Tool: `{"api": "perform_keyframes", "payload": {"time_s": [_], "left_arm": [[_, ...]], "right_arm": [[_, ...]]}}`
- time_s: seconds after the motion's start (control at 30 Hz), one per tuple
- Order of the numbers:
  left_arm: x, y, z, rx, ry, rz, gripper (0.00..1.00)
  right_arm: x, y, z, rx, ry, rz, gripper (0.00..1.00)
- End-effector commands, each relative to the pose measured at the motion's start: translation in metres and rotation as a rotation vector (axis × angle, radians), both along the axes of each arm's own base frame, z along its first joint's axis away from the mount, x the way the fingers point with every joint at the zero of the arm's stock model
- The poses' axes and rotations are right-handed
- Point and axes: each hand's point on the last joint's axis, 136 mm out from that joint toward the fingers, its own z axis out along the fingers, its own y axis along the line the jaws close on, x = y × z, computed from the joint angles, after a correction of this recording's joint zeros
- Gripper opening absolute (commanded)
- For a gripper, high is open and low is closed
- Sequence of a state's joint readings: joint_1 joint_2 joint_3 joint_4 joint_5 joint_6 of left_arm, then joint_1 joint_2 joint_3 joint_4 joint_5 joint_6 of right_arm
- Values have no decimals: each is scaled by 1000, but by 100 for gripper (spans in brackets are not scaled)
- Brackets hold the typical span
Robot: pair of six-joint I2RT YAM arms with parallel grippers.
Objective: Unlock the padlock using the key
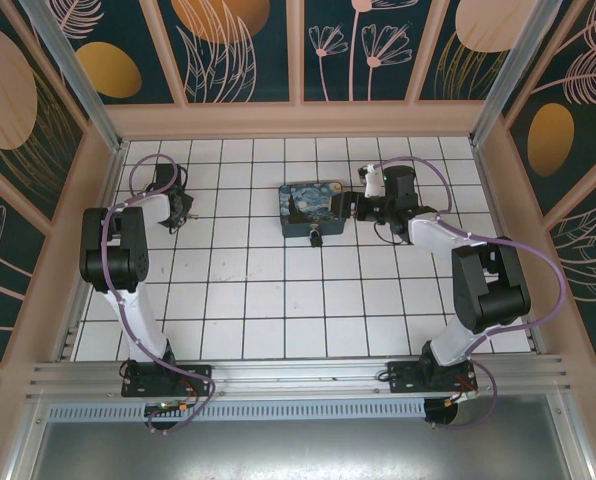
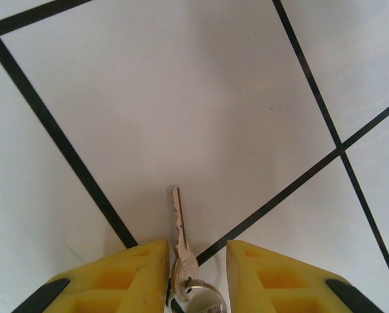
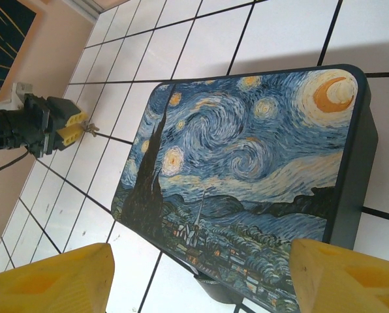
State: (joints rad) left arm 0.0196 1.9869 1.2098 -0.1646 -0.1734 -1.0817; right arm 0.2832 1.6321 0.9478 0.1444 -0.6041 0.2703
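The silvery key (image 2: 179, 229) lies on the white tiled table on its ring (image 2: 198, 298), between the yellow fingers (image 2: 126, 274) of my left gripper (image 2: 196, 251), close to the left one. That gripper is closing and sits at the back left (image 1: 183, 210). The blue-and-yellow painted box (image 1: 311, 208) stands at the middle back. The small dark padlock (image 1: 316, 238) hangs at the box's front edge and is mostly hidden under the lid edge in the right wrist view (image 3: 224, 295). My right gripper (image 1: 355, 207) is open at the box's right side, its fingers spread less wide than the box (image 3: 247, 163).
The left gripper (image 3: 69, 127) with the key at its tip shows far off in the right wrist view. Wooden walls close in the table (image 1: 278, 300) on the left, back and right. Bare tiles lie between the box and the arm bases.
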Motion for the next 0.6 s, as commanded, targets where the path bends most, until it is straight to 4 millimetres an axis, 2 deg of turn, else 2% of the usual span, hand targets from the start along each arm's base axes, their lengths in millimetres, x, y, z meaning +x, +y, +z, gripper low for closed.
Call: {"api": "perform_keyframes", "payload": {"time_s": [0.0, 0.37, 0.57], "left_arm": [[0, 5, -19, -44, -7, 24, 29], [4, 4, -32, -59, 2, -16, 9], [7, -1, -30, -77, -11, -49, 0]], "right_arm": [[-4, 4, 15, 4, -36, 25, 71], [-6, 5, 15, -6, -33, 28, 70], [-17, 12, 21, -32, -46, 47, 70]]}}
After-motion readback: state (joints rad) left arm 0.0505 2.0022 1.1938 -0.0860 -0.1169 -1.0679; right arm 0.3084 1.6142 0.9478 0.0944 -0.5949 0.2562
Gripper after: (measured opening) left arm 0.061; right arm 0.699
